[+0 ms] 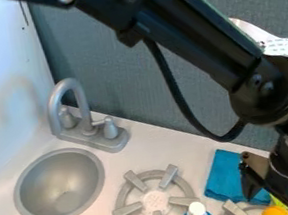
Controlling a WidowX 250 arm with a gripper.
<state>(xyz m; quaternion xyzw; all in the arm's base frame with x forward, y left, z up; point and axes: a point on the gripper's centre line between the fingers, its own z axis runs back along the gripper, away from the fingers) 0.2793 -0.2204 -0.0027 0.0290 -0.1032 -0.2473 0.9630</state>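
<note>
Black metal is slanting across the toy kitchen, the arm [198,41] hanging its gripper [279,186] right of the gray burner [128,211].
A blue-gray panel [117,63] is standing behind the burner, the round sink [60,184] is sitting to its left, and the faucet [90,129] is rising behind it, toward the left; a blue cloth [222,175] is lying to its right, beside the gripper, a white-capped blue bottle [197,214] is standing at its front right, and an orange object [274,212] is showing farther right, near the gripper, whose grip, spread or closed, I cannot tell.
</note>
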